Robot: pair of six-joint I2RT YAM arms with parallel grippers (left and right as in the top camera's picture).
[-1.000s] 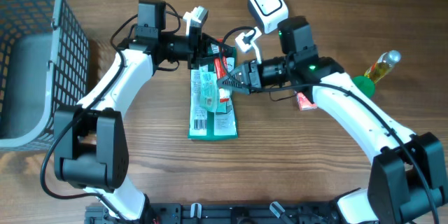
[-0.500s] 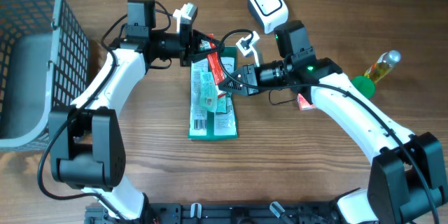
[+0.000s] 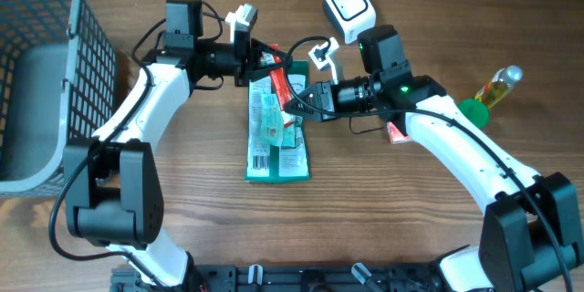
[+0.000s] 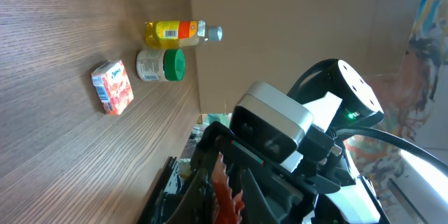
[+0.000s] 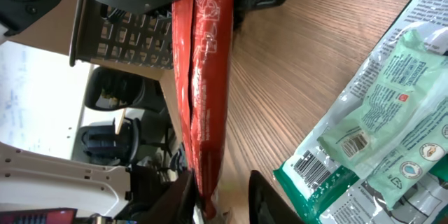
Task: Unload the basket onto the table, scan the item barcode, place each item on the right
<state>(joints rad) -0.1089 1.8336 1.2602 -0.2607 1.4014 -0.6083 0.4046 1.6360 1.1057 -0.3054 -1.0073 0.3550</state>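
Red packet (image 5: 206, 77) held above desk (image 3: 182, 219), between both arms; left hand (image 3: 257, 58) clamped on one end; right hand (image 5: 220, 194) straddles other end — grip unclear; white scanner (image 3: 348, 5) nearby.

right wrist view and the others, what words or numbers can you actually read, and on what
No text can be read in any view.
red packet: white print, too blurred to read.
green packets: barcodes and fine print, too small to read.
yellow bottle: label blurred, unreadable.
red carton: print too small to read.
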